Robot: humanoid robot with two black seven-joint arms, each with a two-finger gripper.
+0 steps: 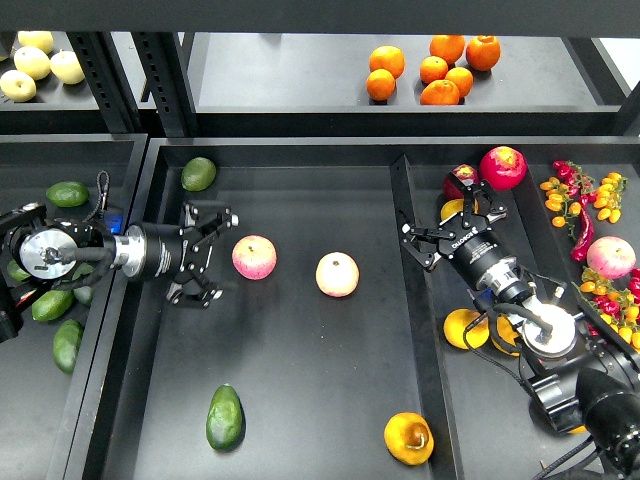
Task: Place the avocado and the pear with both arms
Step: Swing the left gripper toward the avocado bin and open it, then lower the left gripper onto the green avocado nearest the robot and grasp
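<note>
The dark green avocado (pixel 225 417) lies at the front left of the middle tray. The yellow-orange pear (pixel 409 438), with a dark hollow on it, lies at the front right of the same tray. My left gripper (pixel 207 256) is open and empty, lying level just left of a pink-and-yellow apple and well behind the avocado. My right gripper (pixel 440 222) is open in the right tray, above a yellow fruit (pixel 452 210) and far behind the pear.
Two pink-and-yellow apples (pixel 254 257) (pixel 337 274) sit mid-tray. A rounder green fruit (pixel 198 173) is at the back left. A raised divider (pixel 420 330) separates the right tray. Oranges (pixel 430 70) are on the shelf, and paler avocados (pixel 50 305) are in the left bin.
</note>
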